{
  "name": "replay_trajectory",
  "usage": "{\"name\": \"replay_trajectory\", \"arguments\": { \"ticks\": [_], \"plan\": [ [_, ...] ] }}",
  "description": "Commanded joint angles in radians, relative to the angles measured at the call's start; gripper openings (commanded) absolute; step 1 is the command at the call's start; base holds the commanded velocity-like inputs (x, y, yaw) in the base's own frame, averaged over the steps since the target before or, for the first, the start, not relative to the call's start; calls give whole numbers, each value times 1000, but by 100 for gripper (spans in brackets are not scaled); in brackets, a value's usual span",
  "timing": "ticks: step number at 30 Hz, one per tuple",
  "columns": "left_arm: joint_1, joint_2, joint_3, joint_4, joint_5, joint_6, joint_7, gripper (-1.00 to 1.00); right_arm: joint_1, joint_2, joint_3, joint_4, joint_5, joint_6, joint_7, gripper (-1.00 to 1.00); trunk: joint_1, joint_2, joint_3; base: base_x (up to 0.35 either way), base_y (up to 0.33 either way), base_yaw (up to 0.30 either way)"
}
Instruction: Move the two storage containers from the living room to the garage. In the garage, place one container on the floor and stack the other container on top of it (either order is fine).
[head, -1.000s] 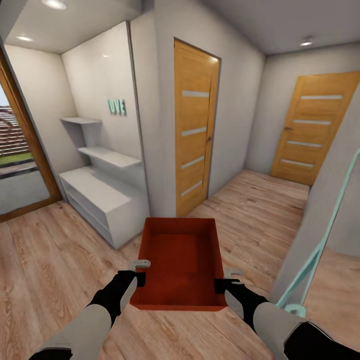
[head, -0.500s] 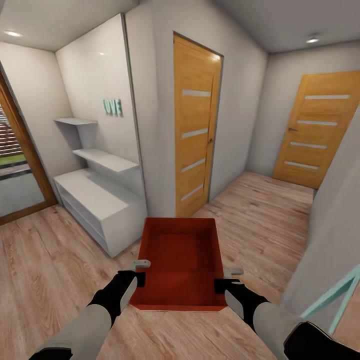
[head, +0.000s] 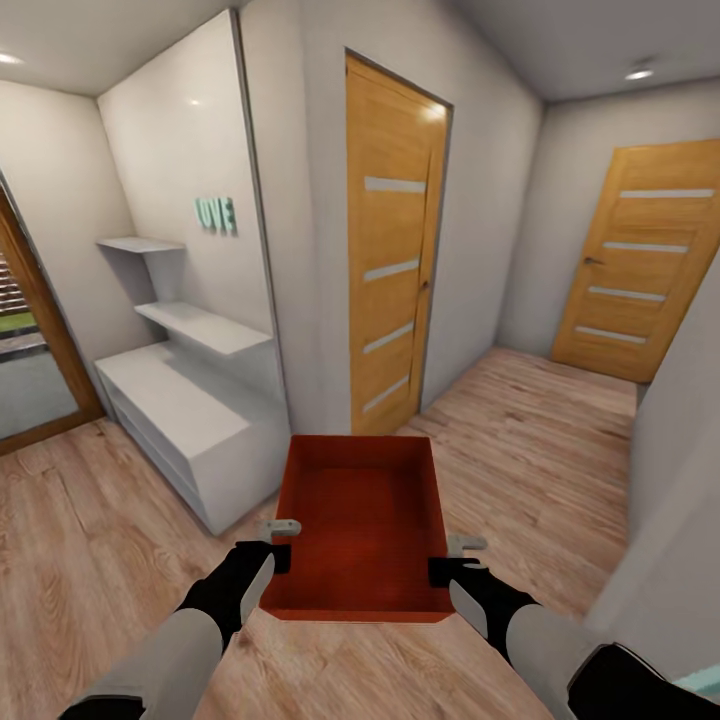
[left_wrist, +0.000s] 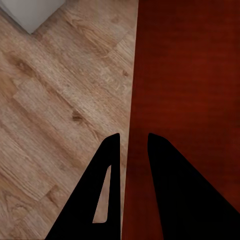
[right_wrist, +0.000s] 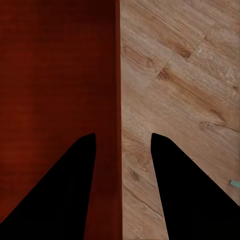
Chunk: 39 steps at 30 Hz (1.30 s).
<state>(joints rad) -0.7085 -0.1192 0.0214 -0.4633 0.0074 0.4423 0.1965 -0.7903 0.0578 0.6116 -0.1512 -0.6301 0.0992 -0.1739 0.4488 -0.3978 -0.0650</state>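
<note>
Both grippers, left (head: 281, 543) and right (head: 448, 557), clamp opposite side walls of the orange-red bin (head: 362, 520), each with one finger inside and one outside. The bin hangs above the plank floor (head: 90, 540). Beyond stand a white cabinet (head: 185, 415) and two wooden doors (head: 392, 280).

The mint wall letters (head: 215, 214) spell LOVE, the storage container (head: 362, 520) hides the floor beneath, and both forearms run off the bottom edge
</note>
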Motion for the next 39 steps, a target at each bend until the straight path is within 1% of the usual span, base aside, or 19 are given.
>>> {"name": "replay_trajectory", "arguments": {
  "ticks": [1, 8, 21, 39],
  "plan": [
    [0, 9, -4, 2, -1, 7, 8, -100, -1, -1, 23, -5, 6, -15, -4, -100, 1, -2, -2, 322, 0, 0],
    [0, 9, -4, 2, -1, 7, 8, -100, -1, -1, 23, -4, 6, -15, -5, -100, 1, -2, -2, 322, 0, -37],
    [0, 9, -4, 2, -1, 7, 8, -100, -1, 1, 22, -5, 6, -15, -5, -100, 1, -2, -2, 322, 0, -212],
    [0, 9, -5, 2, -1, 7, 8, -100, -1, 0, 22, -5, 6, -15, -4, -100, 1, -2, -2, 323, 0, -13]
  ]
}}
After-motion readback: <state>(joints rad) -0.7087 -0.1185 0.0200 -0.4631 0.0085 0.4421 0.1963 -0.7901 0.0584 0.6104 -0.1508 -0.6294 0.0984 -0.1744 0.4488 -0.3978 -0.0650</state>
